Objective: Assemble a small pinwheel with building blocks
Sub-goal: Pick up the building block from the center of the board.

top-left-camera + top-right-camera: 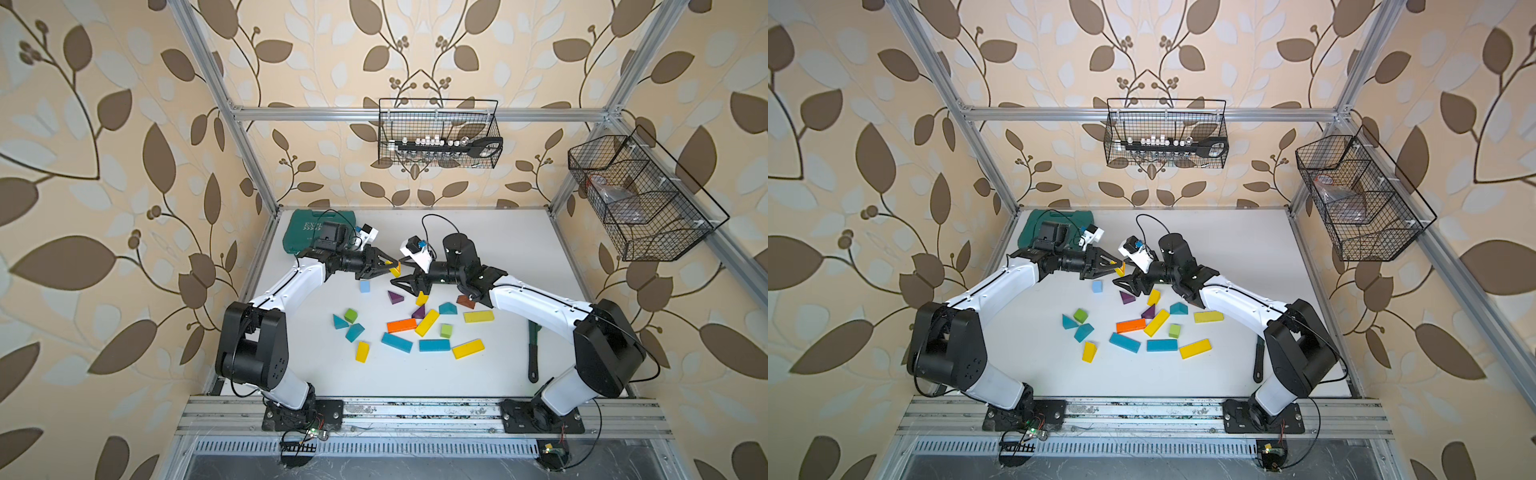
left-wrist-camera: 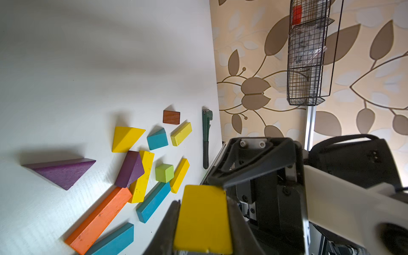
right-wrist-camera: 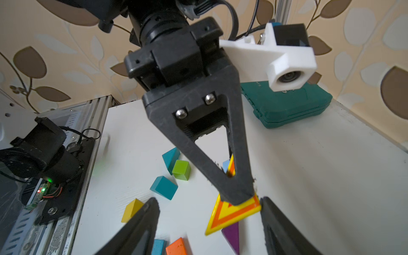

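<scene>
My left gripper (image 1: 390, 266) (image 2: 203, 207) is shut on a flat yellow triangular block with orange stripes (image 1: 395, 271) (image 2: 203, 225) (image 3: 234, 213), held above the table's back middle. My right gripper (image 1: 401, 272) (image 3: 209, 199) faces it, open, its fingers on either side of the block's free end. One right finger (image 3: 268, 212) is at the block's corner; I cannot tell whether it touches. The other building blocks lie loose on the white table: an orange bar (image 1: 401, 325), yellow bars (image 1: 427, 322), teal bars (image 1: 397, 342), purple wedges (image 1: 395, 297), green cubes (image 1: 350, 315), a pale blue block (image 1: 365, 286) and a brown block (image 1: 466, 301).
A teal tool case (image 1: 309, 232) lies at the back left corner behind the left arm. A dark green wrench (image 1: 533, 351) lies along the right edge under the right arm. Wire baskets hang on the back wall (image 1: 438, 133) and the right wall (image 1: 640, 199).
</scene>
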